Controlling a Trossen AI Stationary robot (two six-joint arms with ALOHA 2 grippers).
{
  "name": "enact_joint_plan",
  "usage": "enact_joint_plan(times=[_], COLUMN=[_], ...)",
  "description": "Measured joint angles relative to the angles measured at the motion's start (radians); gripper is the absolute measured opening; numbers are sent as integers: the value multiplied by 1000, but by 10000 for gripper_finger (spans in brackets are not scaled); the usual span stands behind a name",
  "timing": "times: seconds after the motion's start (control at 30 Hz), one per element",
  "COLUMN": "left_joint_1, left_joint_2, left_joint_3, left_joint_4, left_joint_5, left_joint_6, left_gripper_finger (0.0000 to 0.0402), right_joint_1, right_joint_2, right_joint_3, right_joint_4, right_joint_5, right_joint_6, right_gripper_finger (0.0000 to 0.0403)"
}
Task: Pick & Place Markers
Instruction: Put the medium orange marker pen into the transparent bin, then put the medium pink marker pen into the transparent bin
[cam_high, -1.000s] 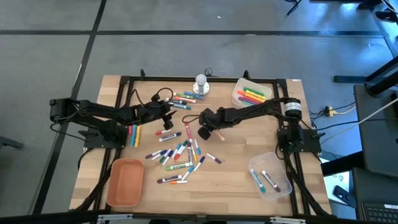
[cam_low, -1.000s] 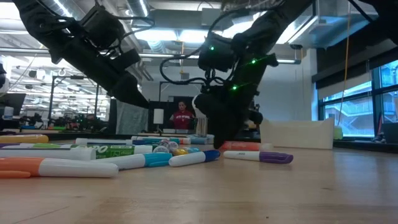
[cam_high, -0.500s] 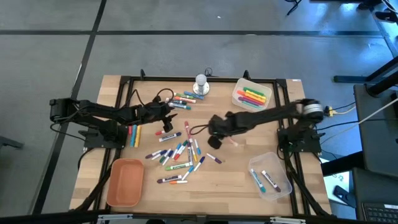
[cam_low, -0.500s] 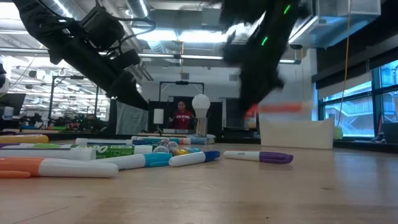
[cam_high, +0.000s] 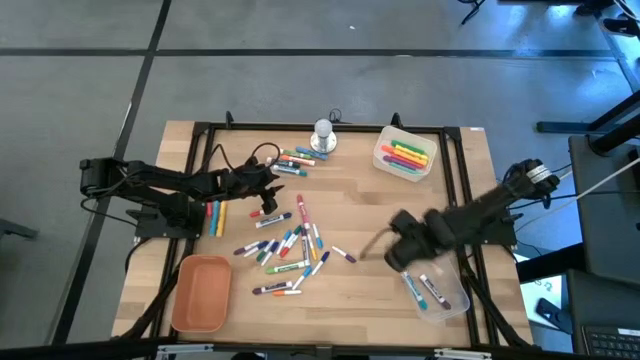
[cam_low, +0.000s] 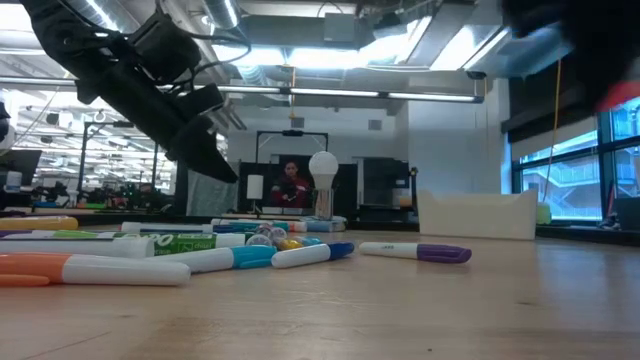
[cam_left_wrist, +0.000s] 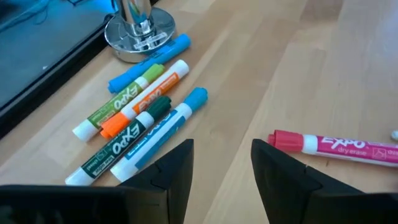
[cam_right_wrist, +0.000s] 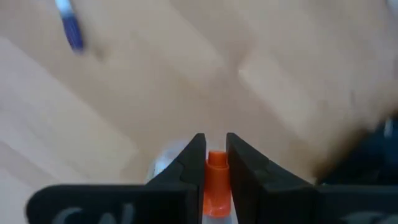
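From straight above we see a wooden table with two dark arms. The right gripper sits at the lower right of the frame, beside the clear tub. Its wrist camera shows the jaws clamped on an orange-capped marker, held above bare wood.

The left gripper hovers at the upper left of centre, jaws apart and empty. Its wrist camera shows four markers lying side by side ahead of the fingers, a blue one beyond them, and one pink-capped marker at the right edge of that frame.

The main scatter of markers lies in the centre of the overhead frame, too many and too overlapped for us to count exactly. Two markers lie in the clear tub. A second clear bin at the upper right holds several bright markers, number unclear. Three markers lie by the left arm. One orange tray sits at the lower left, and one white light bulb on a round silver base at the top centre.

In the table-level view, one person shows in the far background.
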Motion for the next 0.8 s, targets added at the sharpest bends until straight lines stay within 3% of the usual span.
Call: enact_joint_plan(times=[0.17, 0.33, 0.5, 0.67, 0.8], left_joint_1=[0, 0, 0, 11, 11], left_joint_2=[0, 0, 0, 0, 0], left_joint_3=[0, 0, 0, 0, 0], left_joint_4=[-2, -7, -7, -6, -6], left_joint_5=[0, -59, -192, -182, -141], left_joint_6=[-53, -82, -98, -56, 10], left_gripper_finger=[157, 157, 157, 157, 157], right_joint_1=[218, 313, 320, 300, 256], right_joint_2=[33, 74, 92, 91, 91], right_joint_3=[0, 0, 0, 2, 2], right_joint_4=[-2, -3, -24, -42, -54], right_joint_5=[36, 56, 59, 86, 185], right_joint_6=[248, 297, 304, 269, 182], right_gripper_finger=[54, 88, 136, 173, 188])
